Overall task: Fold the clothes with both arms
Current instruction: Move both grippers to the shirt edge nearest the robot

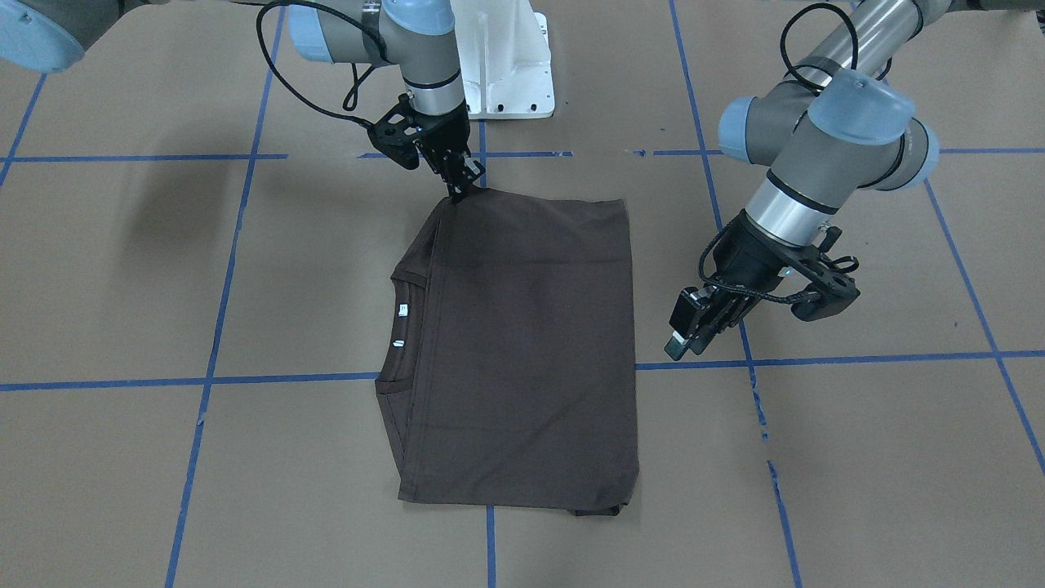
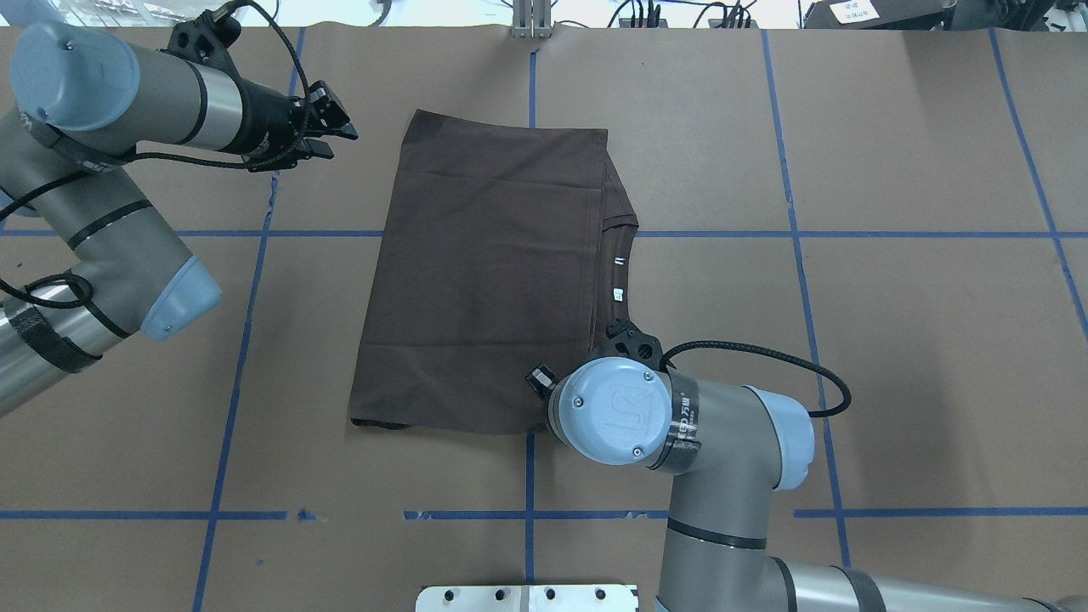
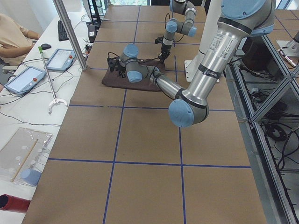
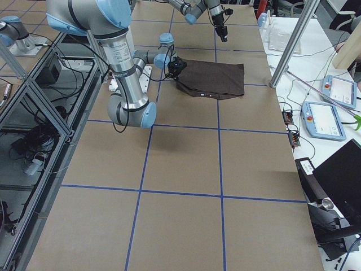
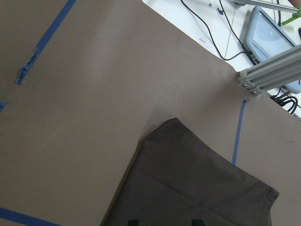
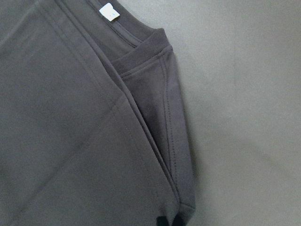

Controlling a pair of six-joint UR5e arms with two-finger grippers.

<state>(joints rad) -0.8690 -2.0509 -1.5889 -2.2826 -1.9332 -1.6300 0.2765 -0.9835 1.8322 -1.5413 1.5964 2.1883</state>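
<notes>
Right gripper (image 1: 462, 186) clamps T-shirt (image 1: 522, 343) collar-side corner, jaws closed on cloth; left gripper (image 2: 336, 140) jaws apart, just off hem corner. Grip there too, lift evenly.

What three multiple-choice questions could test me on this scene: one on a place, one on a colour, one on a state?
1. Where are the left fingers?
A) on the collar
B) over bare table, beside the shirt
C) under the shirt

2. What colour are the tape lines?
A) red
B) yellow
C) blue

3. How does the shirt lie?
A) folded flat
B) balled up
C) hanging in the air

Answers:
1 B: they hover off the shirt's edge, touching no cloth.
2 C: blue stripes cross the brown table.
3 A: it forms a neat rectangle, with its collar at one side.
</notes>
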